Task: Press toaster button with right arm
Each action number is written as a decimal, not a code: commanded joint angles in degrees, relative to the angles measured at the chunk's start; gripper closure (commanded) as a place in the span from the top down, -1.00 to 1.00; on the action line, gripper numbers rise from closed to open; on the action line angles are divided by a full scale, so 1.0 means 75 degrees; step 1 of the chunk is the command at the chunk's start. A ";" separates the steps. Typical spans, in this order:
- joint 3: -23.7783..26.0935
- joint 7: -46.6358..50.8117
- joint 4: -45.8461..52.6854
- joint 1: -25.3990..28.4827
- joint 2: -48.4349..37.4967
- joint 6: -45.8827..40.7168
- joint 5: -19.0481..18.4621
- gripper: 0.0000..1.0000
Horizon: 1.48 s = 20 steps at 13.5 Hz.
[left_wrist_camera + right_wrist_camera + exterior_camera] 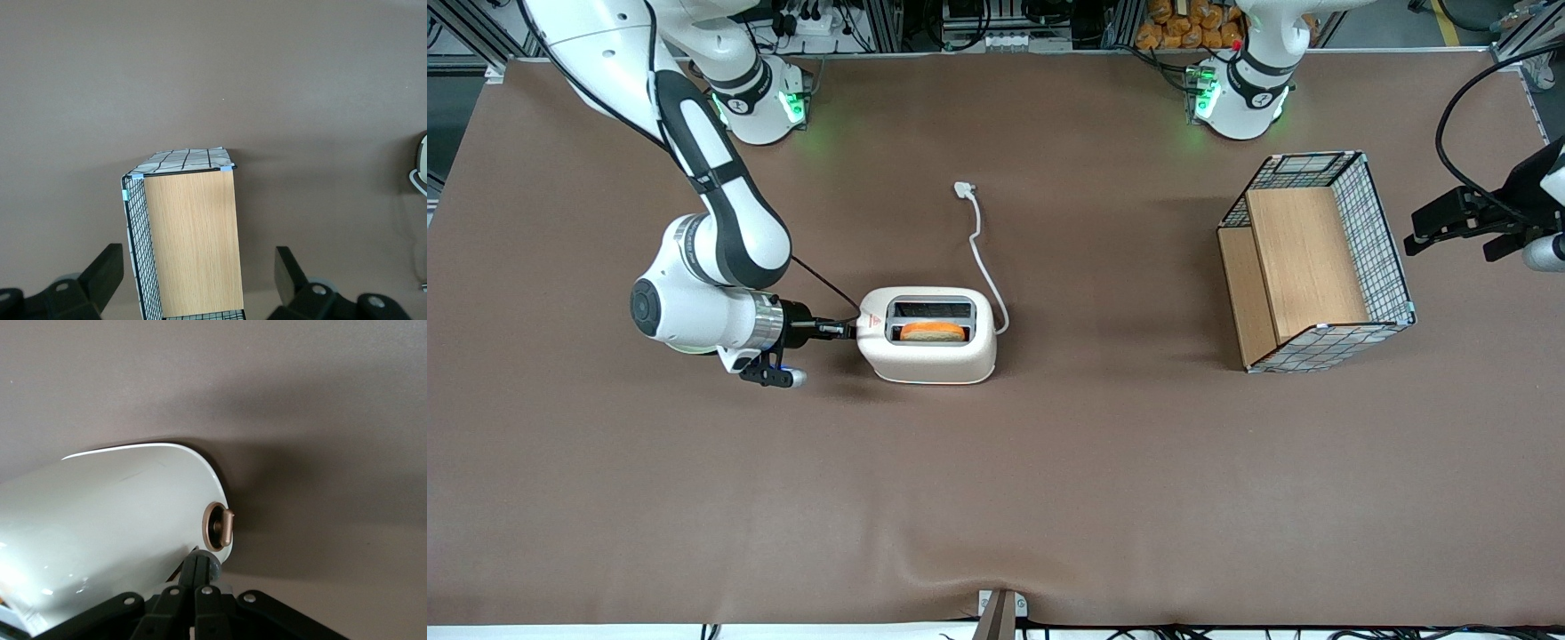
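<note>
The cream-white toaster stands on the brown table, with an orange-brown slice in the slot nearer the front camera. My right arm's gripper is level with the toaster's short end face, its fingers shut together and their tips against that face. In the right wrist view the shut fingertips press on a small grey tab, the button, beside a round copper-coloured knob on the toaster. In the front view the button is hidden by the gripper.
The toaster's white cord runs from it away from the front camera, ending in a plug. A wire basket with wooden panels lies toward the parked arm's end of the table, also in the left wrist view.
</note>
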 commanded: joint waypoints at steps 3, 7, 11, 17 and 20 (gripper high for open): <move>-0.0023 -0.0386 -0.0236 0.0132 0.0329 0.0437 0.0178 -1.00; -0.0035 -0.0491 -0.0341 0.0202 0.0353 0.0612 0.0399 -1.00; -0.0035 -0.0491 -0.0365 0.0297 0.0400 0.0730 0.0412 -1.00; -0.0035 -0.0491 -0.0353 0.0355 0.0470 0.0812 0.0436 -1.00; -0.0035 -0.0480 -0.0353 0.0355 0.0470 0.0824 0.0436 -1.00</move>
